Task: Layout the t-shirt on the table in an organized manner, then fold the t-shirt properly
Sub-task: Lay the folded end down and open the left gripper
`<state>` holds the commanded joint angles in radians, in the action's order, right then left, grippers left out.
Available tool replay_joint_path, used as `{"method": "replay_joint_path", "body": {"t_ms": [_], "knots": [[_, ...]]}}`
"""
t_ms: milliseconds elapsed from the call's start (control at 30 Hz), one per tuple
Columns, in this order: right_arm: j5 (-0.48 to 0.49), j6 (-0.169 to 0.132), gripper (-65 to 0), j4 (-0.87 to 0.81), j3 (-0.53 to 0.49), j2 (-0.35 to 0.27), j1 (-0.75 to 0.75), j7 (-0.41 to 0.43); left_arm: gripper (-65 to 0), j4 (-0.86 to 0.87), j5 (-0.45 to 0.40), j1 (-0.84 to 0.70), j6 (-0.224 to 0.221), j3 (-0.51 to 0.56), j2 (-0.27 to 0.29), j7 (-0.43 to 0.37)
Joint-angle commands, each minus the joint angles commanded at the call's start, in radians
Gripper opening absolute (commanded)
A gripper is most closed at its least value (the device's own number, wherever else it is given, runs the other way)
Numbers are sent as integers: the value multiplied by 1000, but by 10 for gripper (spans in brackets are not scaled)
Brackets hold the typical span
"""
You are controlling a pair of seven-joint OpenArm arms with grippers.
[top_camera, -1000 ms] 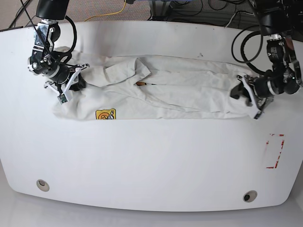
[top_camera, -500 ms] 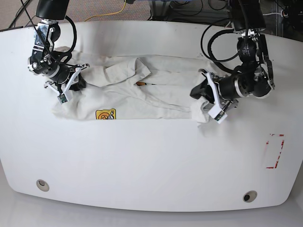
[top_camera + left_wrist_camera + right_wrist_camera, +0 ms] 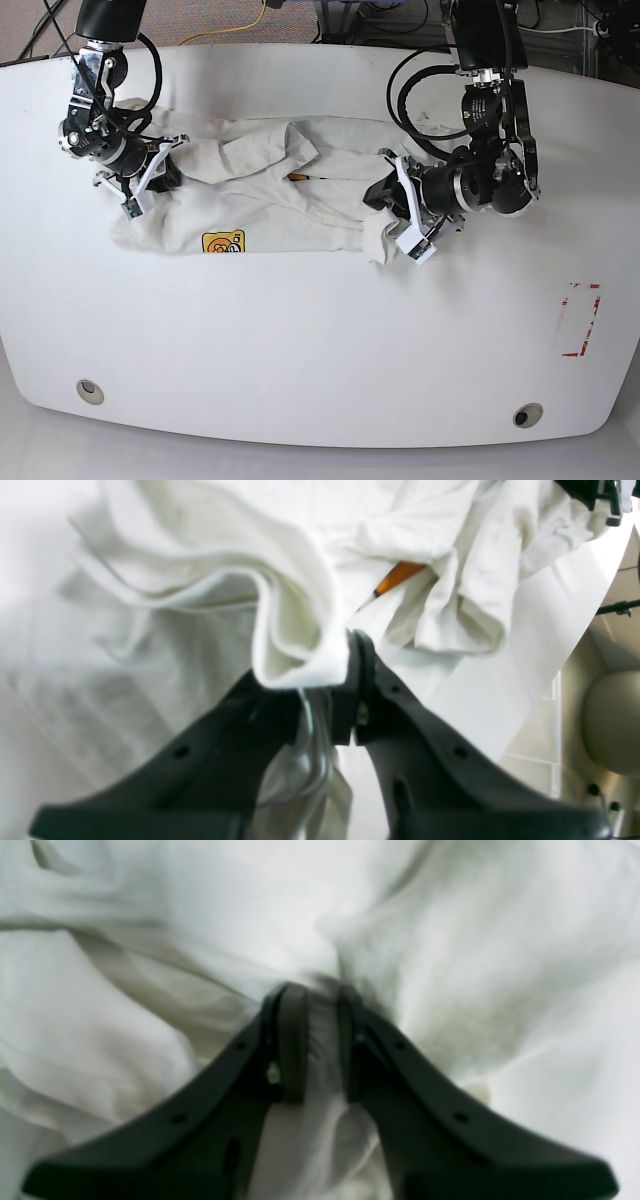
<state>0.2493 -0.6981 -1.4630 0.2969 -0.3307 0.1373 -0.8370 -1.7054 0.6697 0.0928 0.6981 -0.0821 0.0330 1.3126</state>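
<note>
The off-white t-shirt (image 3: 290, 200) lies in a long crumpled band on the white table (image 3: 320, 340). A small orange-and-yellow graphic (image 3: 223, 242) shows at its near edge. My left gripper (image 3: 388, 218) is shut on the shirt's right end, which is doubled over toward the middle. In the left wrist view the gripper (image 3: 330, 680) pinches a thick fold of the shirt (image 3: 200, 555), and an orange sliver (image 3: 397, 575) peeks between folds. My right gripper (image 3: 160, 178) is shut on the shirt's left end. In the right wrist view the gripper (image 3: 320, 1000) pinches bunched shirt cloth (image 3: 450, 915).
Two grey grommet holes (image 3: 90, 390) (image 3: 527, 414) sit near the table's front edge. A red-outlined tape mark (image 3: 580, 320) is at the right. Cables hang off the back edge behind both arms.
My left gripper has pulled the shirt's right end leftward from the table's right side to its middle, folding that end over. The right gripper has stayed put.
</note>
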Motion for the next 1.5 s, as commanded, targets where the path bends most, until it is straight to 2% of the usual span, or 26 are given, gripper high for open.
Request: {"method": "replay_joint_path", "body": {"t_ms": [400, 667, 800, 933, 1033, 1167, 1333, 1400, 1500], "knots": [[2, 0, -541, 0, -2, 2, -3, 0, -575, 57, -2, 28, 0, 34, 21, -25], [0, 0, -541, 0, -2, 23, -6, 0, -569, 71, 0, 29, 0, 35, 38, -26], [0, 0, -541, 0, -3, 26, -6, 0, -500, 71, 0, 29, 0, 35, 49, -23], [0, 0, -541, 0, -3, 28, -8, 0, -371, 71, 0, 29, 0, 49, 49, -23], [0, 0, -541, 0, -3, 28, -8, 0, -304, 69, 5, 29, 0, 75, 49, -21], [0, 0, -541, 0, -3, 28, -8, 0, -297, 66, 18, 40, 0, 92, 74, 9], [0, 0, -541, 0, -5, 28, -9, -9, -297, 64, 112, 83, 0, 91, 92, 78], [0, 0, -541, 0, -5, 28, -9, -25, -299, 63, 124, 98, 0, 78, 89, 80], [0, 0, -541, -17, -5, 28, -11, -32, -299, 64, 123, 117, 0, 17, 43, 78]]}}
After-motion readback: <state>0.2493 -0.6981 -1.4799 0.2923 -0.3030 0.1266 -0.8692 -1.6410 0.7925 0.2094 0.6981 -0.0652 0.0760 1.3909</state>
